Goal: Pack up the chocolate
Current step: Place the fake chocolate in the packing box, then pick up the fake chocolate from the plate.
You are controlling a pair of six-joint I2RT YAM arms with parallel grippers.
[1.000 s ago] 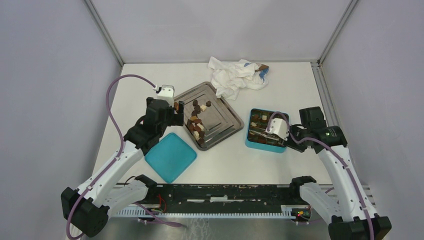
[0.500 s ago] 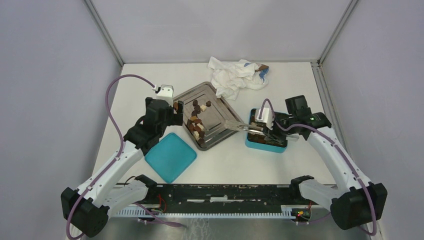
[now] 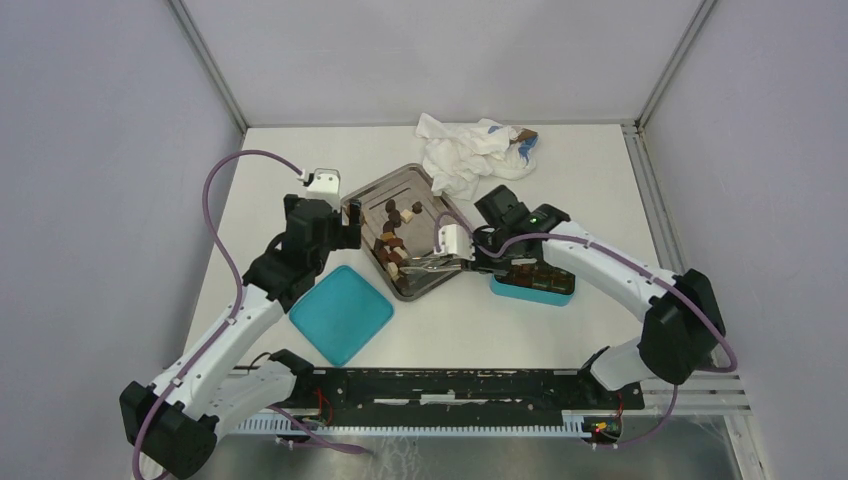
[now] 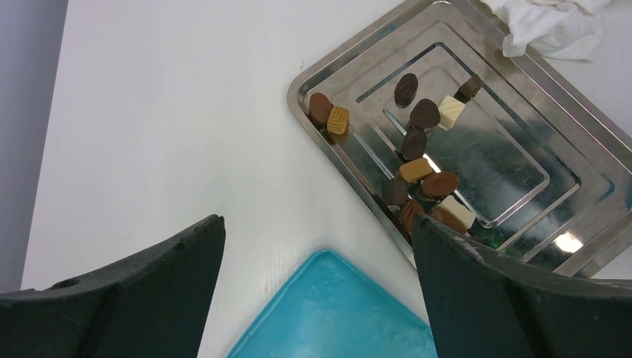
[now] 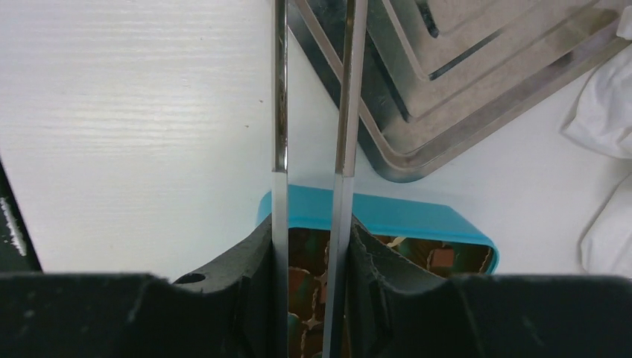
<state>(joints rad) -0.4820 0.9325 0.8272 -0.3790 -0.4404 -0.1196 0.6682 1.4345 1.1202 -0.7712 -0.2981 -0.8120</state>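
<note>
The chocolate (image 3: 392,245) lies as several small brown, tan and cream pieces along the left side of a steel tray (image 3: 455,225), also seen in the left wrist view (image 4: 421,168). More pieces sit in the teal box (image 3: 535,285) right of the tray. My right gripper (image 3: 472,260) is shut on metal tongs (image 3: 425,266) that reach left over the tray's near edge. In the right wrist view the two tong blades (image 5: 279,112) run up between my fingers (image 5: 246,261), apart and with nothing between them. My left gripper (image 3: 345,228) hovers open left of the tray.
A teal lid (image 3: 342,312) lies flat on the table below my left gripper (image 4: 319,224), its corner showing (image 4: 335,313). A crumpled white cloth (image 3: 465,150) with blue marks sits behind the tray. Grey walls enclose the table on three sides.
My right arm has swung left from over the teal box to the tray's near edge, carrying the tongs. The left arm has barely moved.
</note>
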